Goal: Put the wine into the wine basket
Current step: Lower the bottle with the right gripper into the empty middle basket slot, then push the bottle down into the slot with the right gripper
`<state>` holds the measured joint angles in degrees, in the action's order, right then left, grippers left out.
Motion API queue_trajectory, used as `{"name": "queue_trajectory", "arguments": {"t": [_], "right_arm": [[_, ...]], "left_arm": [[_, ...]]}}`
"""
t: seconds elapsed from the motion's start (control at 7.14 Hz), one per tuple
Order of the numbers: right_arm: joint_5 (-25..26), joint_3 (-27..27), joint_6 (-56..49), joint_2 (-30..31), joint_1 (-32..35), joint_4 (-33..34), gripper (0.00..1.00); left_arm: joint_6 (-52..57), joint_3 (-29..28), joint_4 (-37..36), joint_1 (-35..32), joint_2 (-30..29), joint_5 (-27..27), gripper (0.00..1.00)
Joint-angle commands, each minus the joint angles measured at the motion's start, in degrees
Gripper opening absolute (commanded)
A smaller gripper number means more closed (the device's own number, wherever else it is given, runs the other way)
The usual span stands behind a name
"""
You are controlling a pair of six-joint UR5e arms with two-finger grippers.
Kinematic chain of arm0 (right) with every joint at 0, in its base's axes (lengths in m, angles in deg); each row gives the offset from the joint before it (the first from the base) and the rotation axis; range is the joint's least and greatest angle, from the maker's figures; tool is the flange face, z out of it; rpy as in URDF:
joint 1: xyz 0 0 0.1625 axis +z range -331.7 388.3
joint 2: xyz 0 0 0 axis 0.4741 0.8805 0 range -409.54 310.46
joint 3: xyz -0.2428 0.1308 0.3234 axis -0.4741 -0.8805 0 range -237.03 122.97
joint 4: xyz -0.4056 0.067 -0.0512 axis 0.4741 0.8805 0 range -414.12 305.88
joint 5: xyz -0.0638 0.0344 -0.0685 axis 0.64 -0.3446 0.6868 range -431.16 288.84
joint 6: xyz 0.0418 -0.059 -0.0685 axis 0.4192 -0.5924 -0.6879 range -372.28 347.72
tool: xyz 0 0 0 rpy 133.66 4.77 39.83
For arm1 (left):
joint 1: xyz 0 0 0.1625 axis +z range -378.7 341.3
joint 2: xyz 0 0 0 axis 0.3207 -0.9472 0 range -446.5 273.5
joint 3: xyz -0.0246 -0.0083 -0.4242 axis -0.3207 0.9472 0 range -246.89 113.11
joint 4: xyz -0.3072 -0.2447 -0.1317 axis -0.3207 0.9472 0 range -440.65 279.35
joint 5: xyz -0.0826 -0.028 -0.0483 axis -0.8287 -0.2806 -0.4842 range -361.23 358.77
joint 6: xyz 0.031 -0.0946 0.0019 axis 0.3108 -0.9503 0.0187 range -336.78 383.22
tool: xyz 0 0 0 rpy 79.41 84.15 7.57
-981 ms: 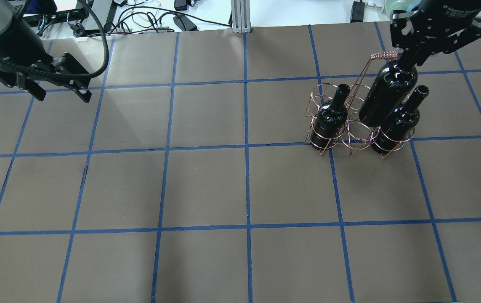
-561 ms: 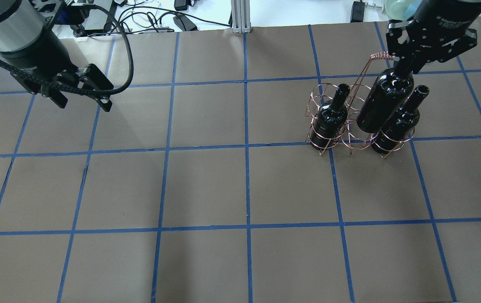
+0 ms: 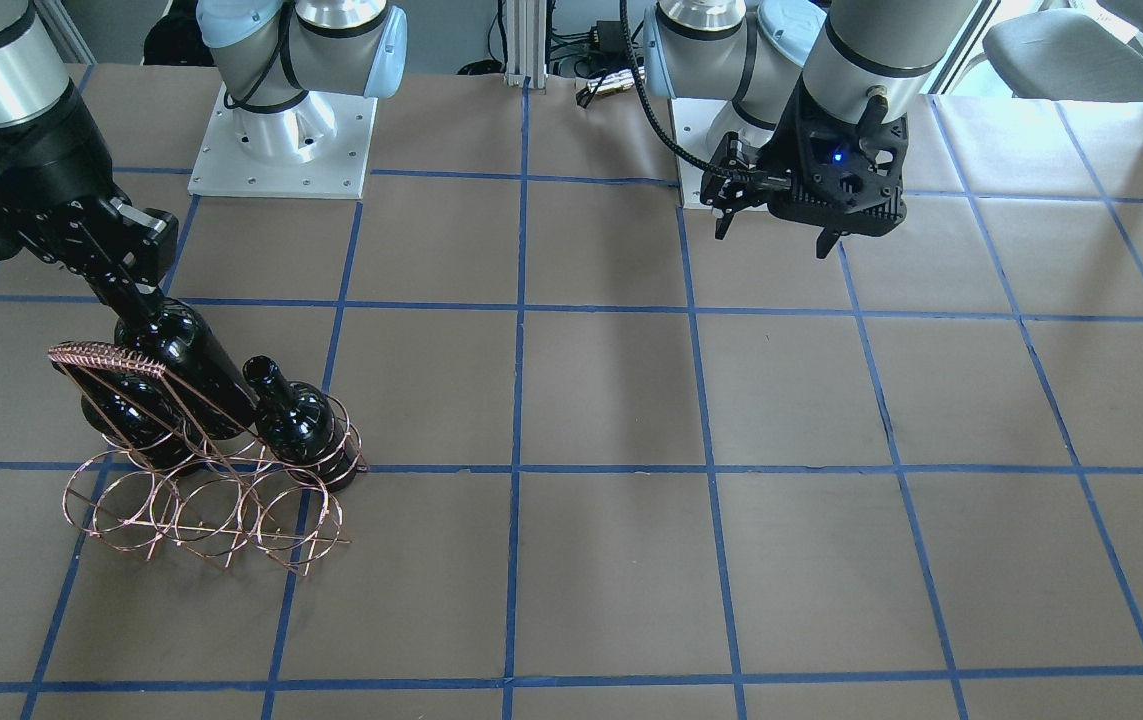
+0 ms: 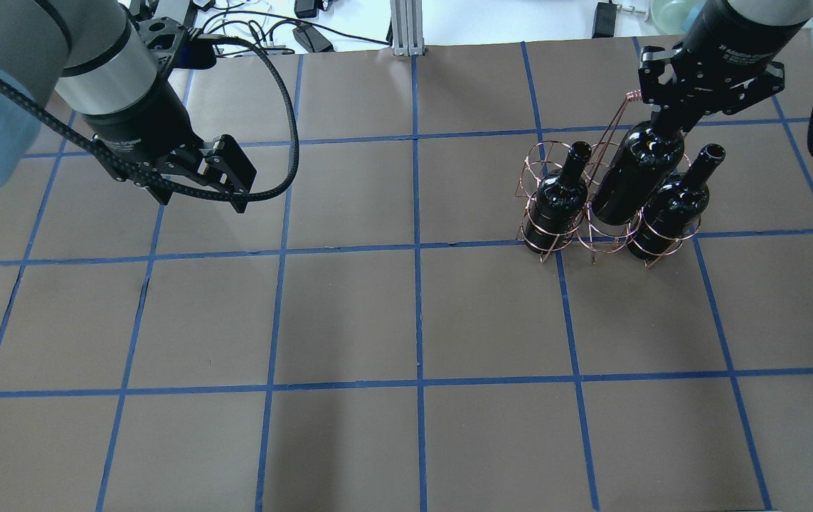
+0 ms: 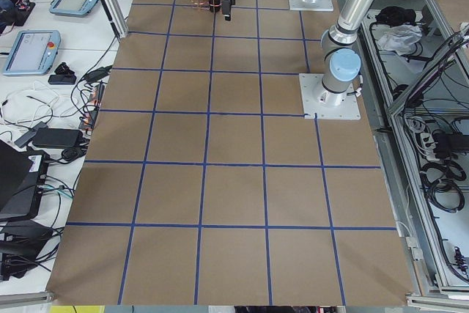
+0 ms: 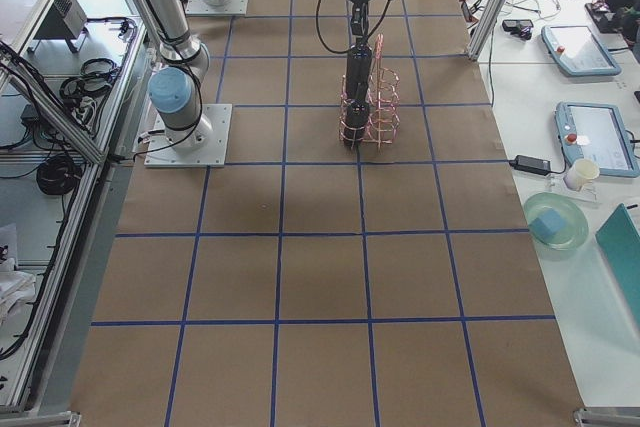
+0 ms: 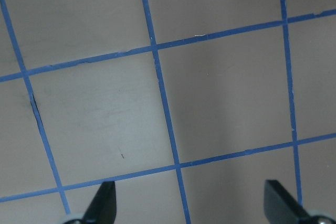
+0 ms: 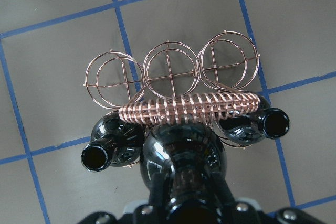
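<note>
My right gripper (image 4: 666,122) is shut on the neck of a black wine bottle (image 4: 632,181). The bottle's lower part is inside the middle ring of the copper wire basket (image 4: 594,238), in the row on the robot's side. Two more black bottles stand in that row, one (image 4: 557,199) on the left and one (image 4: 671,206) on the right. In the right wrist view the held bottle (image 8: 181,153) is just below the wire-wrapped handle (image 8: 189,107), and the far row of rings (image 8: 168,69) is empty. My left gripper (image 4: 200,199) is open and empty, far off over bare table.
The table is brown paper with a grid of blue tape lines (image 4: 417,249). Cables and power bricks (image 4: 264,35) lie beyond its far edge. The basket's handle (image 3: 106,358) slants up beside the held bottle (image 3: 186,370). The left gripper (image 3: 771,235) hovers well away from its arm's base plate.
The right gripper has come down and slightly left, bringing the bottle lower into the middle ring. The left arm has swung right and toward the table's middle, gripper still open.
</note>
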<state>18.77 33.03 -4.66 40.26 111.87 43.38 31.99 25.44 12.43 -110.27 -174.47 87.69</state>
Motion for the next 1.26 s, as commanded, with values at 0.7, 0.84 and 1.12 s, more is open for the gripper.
{"name": "queue_trajectory", "arguments": {"t": [0.7,0.84,1.12], "right_arm": [[0.24,1.61,-3.75,-0.15,-0.25,2.86,0.00],[0.24,1.61,-3.84,-0.15,-0.34,2.87,0.00],[-0.19,1.78,-4.36,-0.50,-0.43,2.52,0.00]], "left_arm": [[-8.40,3.02,-5.52,-4.50,-0.63,-0.06,1.00],[-8.86,4.25,-6.93,-4.59,-0.45,0.03,1.00],[-8.42,4.44,-7.30,-4.50,0.16,0.29,1.00]]}}
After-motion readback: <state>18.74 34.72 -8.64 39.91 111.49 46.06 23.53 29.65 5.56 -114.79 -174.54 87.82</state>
